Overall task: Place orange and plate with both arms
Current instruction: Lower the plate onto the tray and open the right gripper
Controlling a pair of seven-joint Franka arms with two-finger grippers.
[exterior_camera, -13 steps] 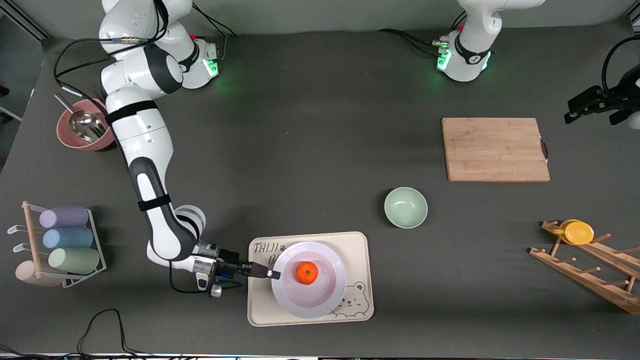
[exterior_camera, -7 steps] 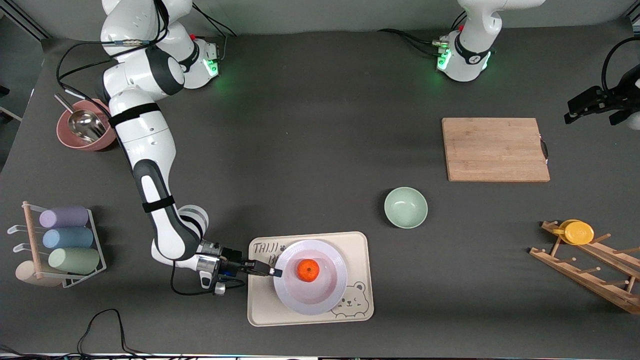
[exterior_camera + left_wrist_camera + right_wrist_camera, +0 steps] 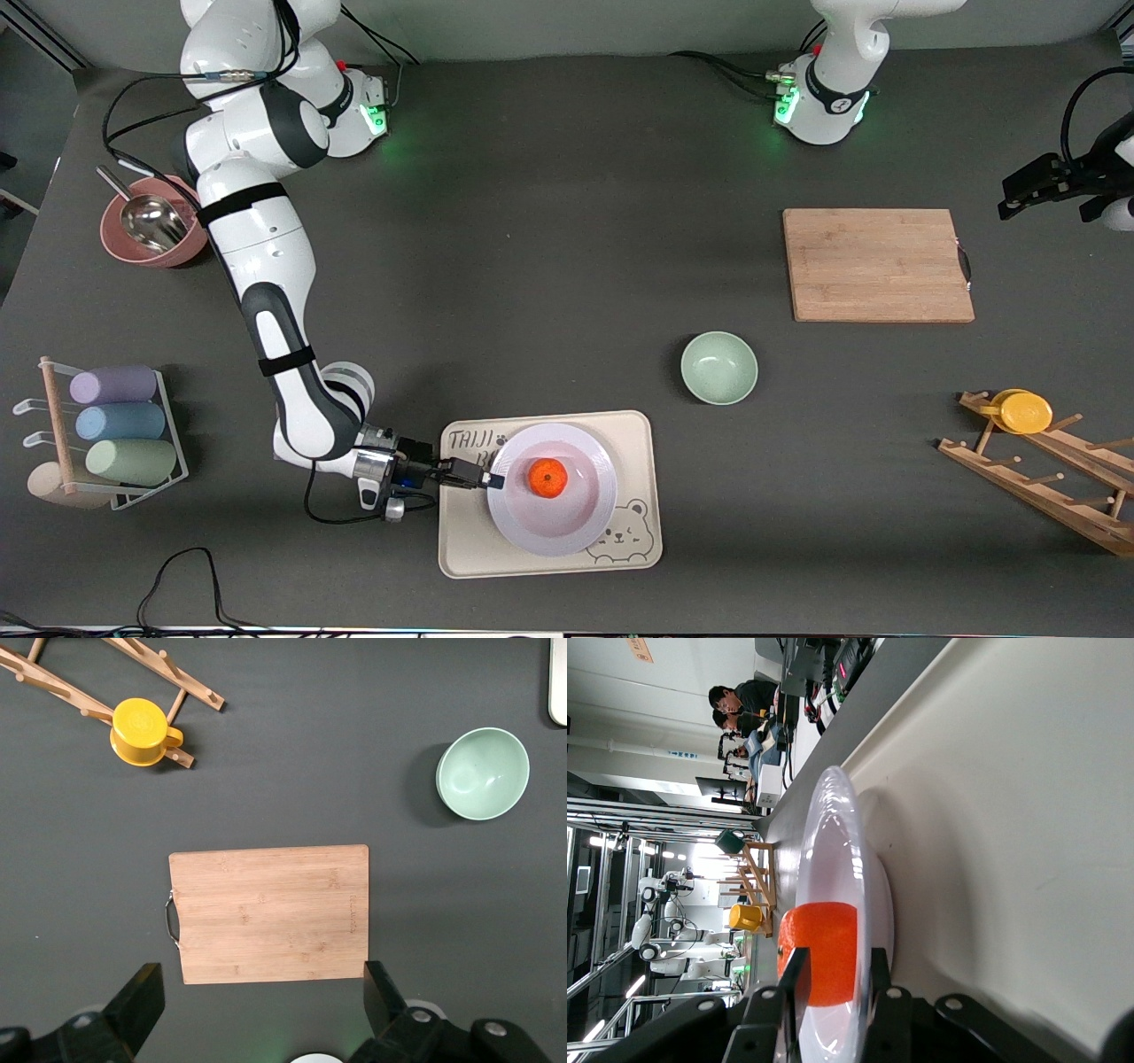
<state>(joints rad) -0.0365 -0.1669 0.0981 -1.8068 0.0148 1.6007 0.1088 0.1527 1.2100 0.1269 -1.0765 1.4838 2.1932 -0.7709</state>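
Starting at the right arm's end of the table, one pink bowl (image 3: 115, 244) holds one metal scoop (image 3: 151, 221). Nearer the front camera, one wire rack (image 3: 173, 443) carries four cylinders (image 3: 115, 422), purple, blue, green and cream, lying side by side.

The right arm reaches down the table to one cream tray (image 3: 638, 496) near the front edge. One plate (image 3: 549, 532) (image 3: 842, 842) lies flat on the tray, and one orange (image 3: 547, 478) (image 3: 824, 948) sits in the middle of the plate. The right gripper (image 3: 492, 480) (image 3: 837, 957) is level with the plate's rim on the side toward the right arm's end. In the right wrist view its two fingers stand slightly parted, with the rim passing between them.

One green bowl (image 3: 718, 368) (image 3: 483, 773) stands by itself, farther from the camera than the tray and toward the left arm's end. One wooden board (image 3: 877, 264) (image 3: 270, 912) lies farther still. One wooden peg rack (image 3: 1036, 483) (image 3: 142, 656) lies near the front at the left arm's end, with one yellow cup (image 3: 1023, 412) (image 3: 142, 724) on it.

The left arm waits. The left gripper (image 3: 1019, 190) (image 3: 261, 979) hangs in the air just beside the board, over the table top, fingers spread wide and holding nothing.
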